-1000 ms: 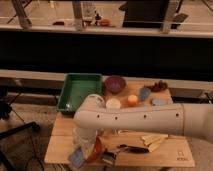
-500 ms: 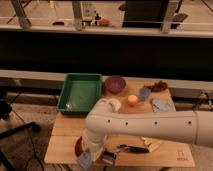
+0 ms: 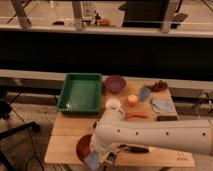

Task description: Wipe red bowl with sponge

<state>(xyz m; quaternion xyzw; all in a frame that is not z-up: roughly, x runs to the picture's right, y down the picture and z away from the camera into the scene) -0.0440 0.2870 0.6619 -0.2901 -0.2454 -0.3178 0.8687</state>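
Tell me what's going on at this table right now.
A white robot arm reaches across the front of the wooden table. Its end effector is at the front left edge with the light-blue sponge, right beside the red bowl, which the arm partly hides. A green tray and a purple bowl sit farther back.

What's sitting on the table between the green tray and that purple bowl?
Nothing: the camera view shows only a bare strip of table between green tray and purple bowl. The gripper is near the front edge.

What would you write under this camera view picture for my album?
Robot claw holds sponge by red bowl at table's front edge.
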